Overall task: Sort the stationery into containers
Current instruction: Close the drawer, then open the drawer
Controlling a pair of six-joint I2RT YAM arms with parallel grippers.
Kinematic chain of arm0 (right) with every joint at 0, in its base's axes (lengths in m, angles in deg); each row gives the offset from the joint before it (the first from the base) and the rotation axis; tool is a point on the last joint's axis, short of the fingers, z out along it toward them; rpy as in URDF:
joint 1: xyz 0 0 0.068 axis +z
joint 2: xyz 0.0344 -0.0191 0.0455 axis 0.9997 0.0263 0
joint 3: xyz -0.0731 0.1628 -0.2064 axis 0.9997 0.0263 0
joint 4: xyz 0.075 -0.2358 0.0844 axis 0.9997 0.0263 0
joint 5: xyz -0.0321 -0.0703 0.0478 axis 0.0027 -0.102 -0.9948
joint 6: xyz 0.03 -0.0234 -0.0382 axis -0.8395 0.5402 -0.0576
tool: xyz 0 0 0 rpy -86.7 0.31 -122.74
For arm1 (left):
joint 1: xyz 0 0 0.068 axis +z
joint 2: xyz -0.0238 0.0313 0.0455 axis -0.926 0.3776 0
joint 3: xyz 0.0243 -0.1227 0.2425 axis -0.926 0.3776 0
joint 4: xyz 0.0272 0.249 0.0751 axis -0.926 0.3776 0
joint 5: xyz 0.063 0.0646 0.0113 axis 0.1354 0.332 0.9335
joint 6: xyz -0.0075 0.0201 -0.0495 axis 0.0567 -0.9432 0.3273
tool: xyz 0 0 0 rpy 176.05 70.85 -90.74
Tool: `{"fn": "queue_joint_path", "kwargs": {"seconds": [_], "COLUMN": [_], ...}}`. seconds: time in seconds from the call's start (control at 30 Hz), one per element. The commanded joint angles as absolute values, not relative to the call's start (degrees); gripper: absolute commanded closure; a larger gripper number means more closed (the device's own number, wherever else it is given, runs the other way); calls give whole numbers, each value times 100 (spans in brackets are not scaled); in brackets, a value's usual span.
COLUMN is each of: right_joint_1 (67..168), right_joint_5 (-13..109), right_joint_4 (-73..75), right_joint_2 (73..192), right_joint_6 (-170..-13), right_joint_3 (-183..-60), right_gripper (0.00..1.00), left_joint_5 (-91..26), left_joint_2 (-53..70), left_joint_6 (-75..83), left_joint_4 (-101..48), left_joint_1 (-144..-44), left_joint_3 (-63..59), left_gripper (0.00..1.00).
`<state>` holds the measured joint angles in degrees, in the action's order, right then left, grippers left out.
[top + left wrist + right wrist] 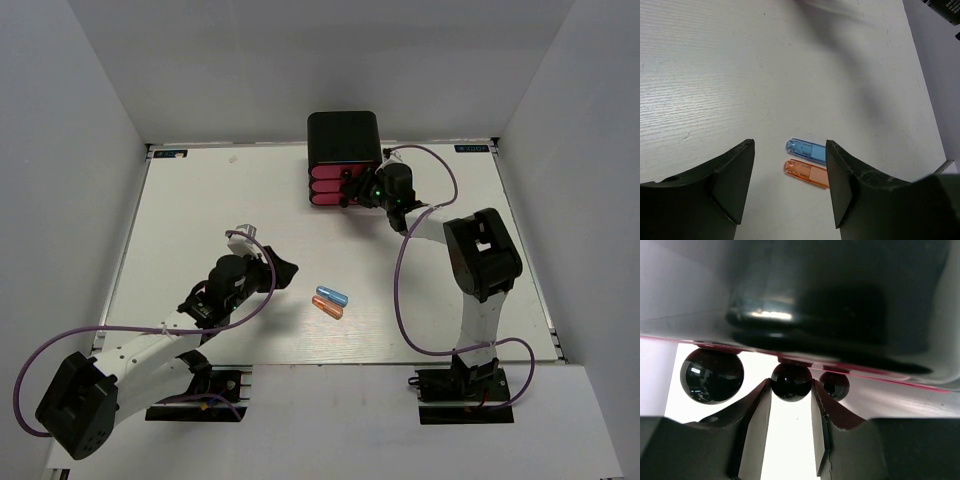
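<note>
From above, a black cabinet point(343, 138) stands at the far edge of the white table point(200, 210). Three pink drawers point(328, 186) sit in it, one on top of the other. The right gripper point(360, 188) is right at the front of the drawers.

Two little things lie side by side near the middle of the table: a blue capsule point(331, 296) and an orange capsule point(327, 308). Both have round ends. The left gripper point(285, 268) is just beside them and not touching them. From up here you cannot tell how the fingers of either gripper stand.

The left wrist camera makes that plain for the left gripper. Its two dark fingers point(735, 180) are spread wide, with nothing held between them. Here the capsules look see-through. They lie on the table ahead, the blue one farther and the orange one nearer. One finger hides part of each.

The right wrist camera looks at the drawers from close up. Three shiny black round knobs sit in a row under a thin pink edge. The right gripper has closed on the middle knob point(791, 381), with one fingertip touching each side of it.
</note>
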<state>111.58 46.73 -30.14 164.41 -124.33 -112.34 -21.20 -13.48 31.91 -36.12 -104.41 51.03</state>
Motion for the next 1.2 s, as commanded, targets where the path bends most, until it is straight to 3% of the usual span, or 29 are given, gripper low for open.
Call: {"fn": "queue_joint_path", "kwargs": {"seconds": [0.0,0.13,0.27,0.57,0.7,0.93,1.17], "right_joint_1": [11161,11161,11143,11134,11134,11152,11134], "right_joint_5": [4900,4909,4830,4680,4610,4583,4715], "right_joint_4": [-3457,-3492,-3589,-3932,-3923,-3967,-3976], "right_joint_2": [16515,16524,16393,15532,15250,15381,15908], "right_joint_6": [-12378,-12449,-12466,-12484,-12475,-12563,-12730], "right_joint_3": [-11558,-11576,-11349,-10346,-9820,-9563,-9993], "right_gripper": [73,69,53,47,47,60,59], "left_joint_5": [-2140,-2140,-2192,-2192,-2245,-2298,-2236], "left_joint_2": [-1353,-1299,-1299,-1299,-1299,-1299,-1571], "left_joint_6": [3200,3200,3200,3200,3200,3253,3366], "left_joint_4": [-3591,-3591,-3591,-3643,-3696,-3696,-3450], "left_joint_1": [-10464,-10464,-10464,-10464,-10464,-10464,-10464], "left_joint_3": [4907,4845,4845,4898,4951,4951,4951], "left_gripper": [31,31,31,31,31,31,31]}}
